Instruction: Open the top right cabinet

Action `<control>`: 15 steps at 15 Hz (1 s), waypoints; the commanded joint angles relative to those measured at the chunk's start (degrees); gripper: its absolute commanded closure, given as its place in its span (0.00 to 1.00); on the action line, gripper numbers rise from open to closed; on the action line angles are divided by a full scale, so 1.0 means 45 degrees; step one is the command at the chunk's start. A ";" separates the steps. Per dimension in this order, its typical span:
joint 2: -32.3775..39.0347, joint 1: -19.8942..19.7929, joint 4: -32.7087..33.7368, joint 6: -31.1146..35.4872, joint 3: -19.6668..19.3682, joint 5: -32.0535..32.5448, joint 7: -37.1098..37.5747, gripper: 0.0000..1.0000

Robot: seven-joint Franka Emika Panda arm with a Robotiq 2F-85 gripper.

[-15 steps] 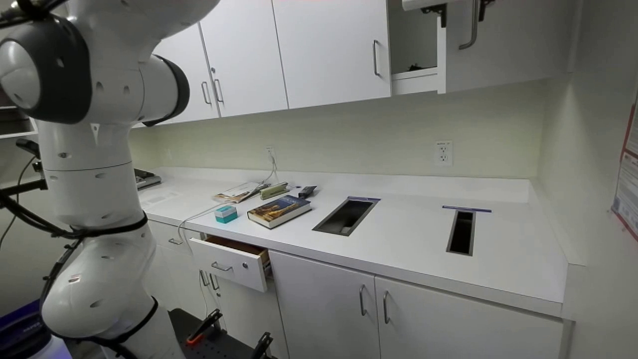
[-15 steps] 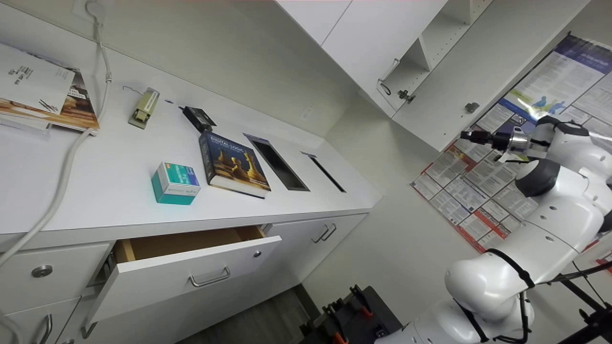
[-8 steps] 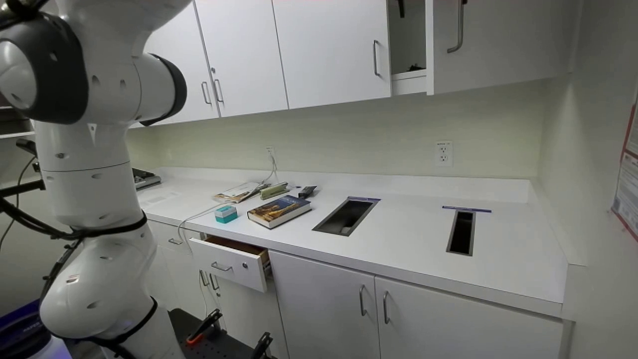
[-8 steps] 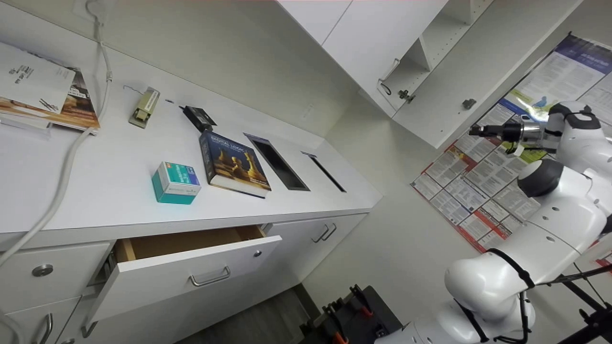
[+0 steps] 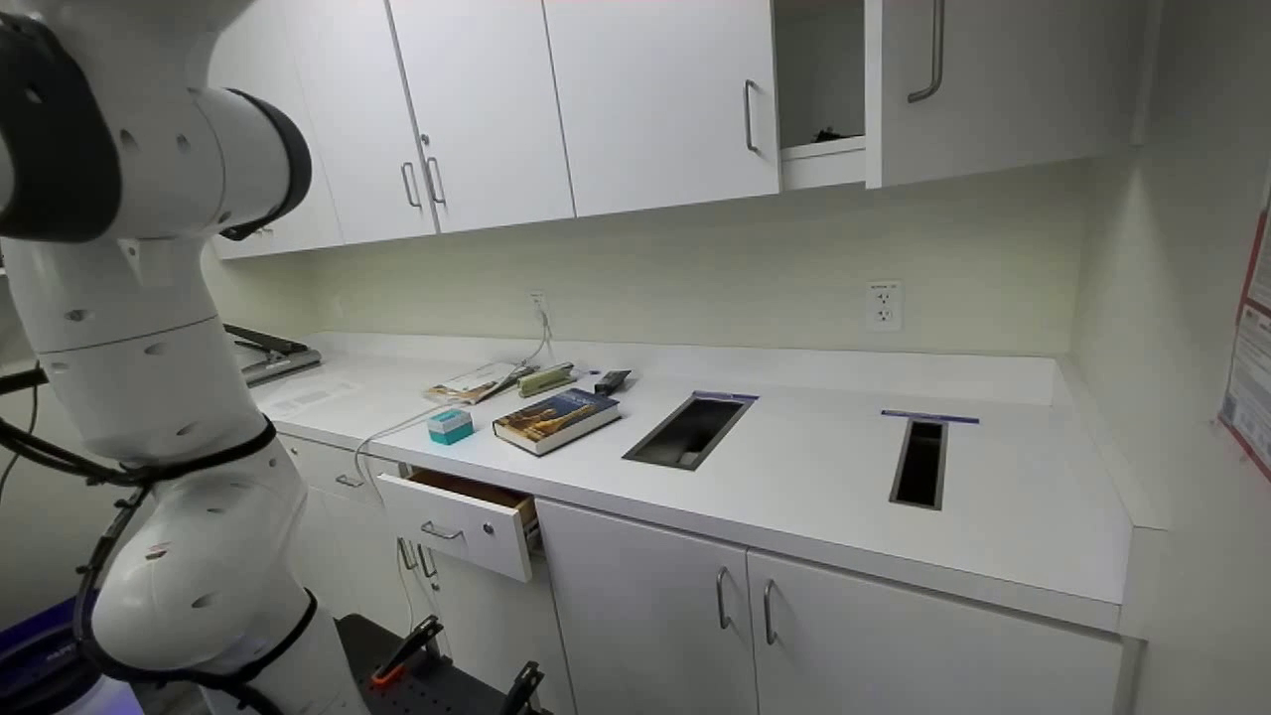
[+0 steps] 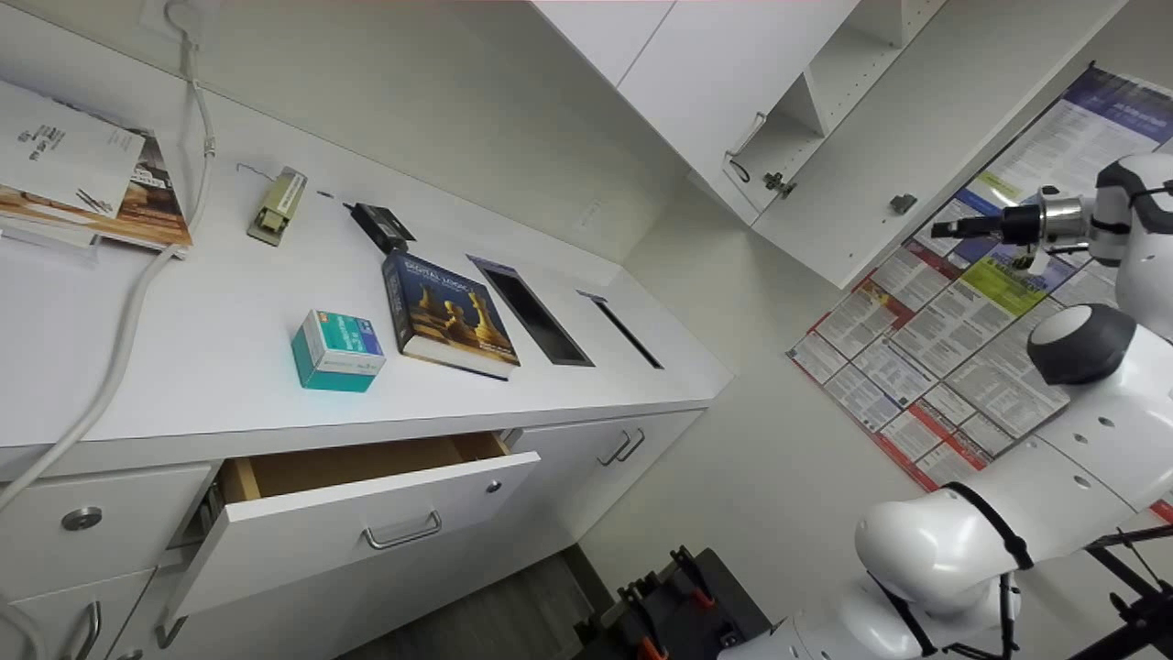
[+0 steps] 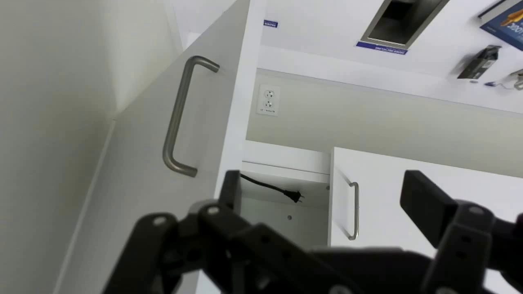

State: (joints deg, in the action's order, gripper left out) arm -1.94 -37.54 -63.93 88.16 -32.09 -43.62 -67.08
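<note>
Open at the top right cabinet [image 5: 820, 83], upper right of an exterior view, with white door [image 5: 1013, 94] swung outward. Spread wide and holding nothing at the gripper [image 7: 322, 184], lower half of the wrist view, with metal door handle [image 7: 177, 114] at upper left.

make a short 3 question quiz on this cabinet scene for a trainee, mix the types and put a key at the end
1. True or false: the flat white cabinet door with the bent grey metal handle, beside the pale side wall, stands open.

2. Which of these shows inside the white compartment behind that door?
A) thick blue-covered book
B) black two-pronged power plug
C) teal-and-white cardboard box

3. In the wrist view, how do the jaws of the black two-fingered gripper stand, and is anything held?

Key:
1. True
2. B
3. They stand apart, open, with nothing held
</note>
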 commanded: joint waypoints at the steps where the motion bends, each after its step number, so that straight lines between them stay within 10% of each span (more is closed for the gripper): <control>1: -0.0997 0.0949 -0.0340 0.1987 0.1501 0.2872 0.2029 0.00; 8: -0.1315 0.2084 -0.1288 0.4568 0.4937 0.8732 0.5629 0.00; 15: -0.1388 0.2415 -0.3128 0.5357 0.6234 1.0625 0.7590 0.00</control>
State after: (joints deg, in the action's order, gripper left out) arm -6.17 -27.25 -73.14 110.57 -5.12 2.64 -34.56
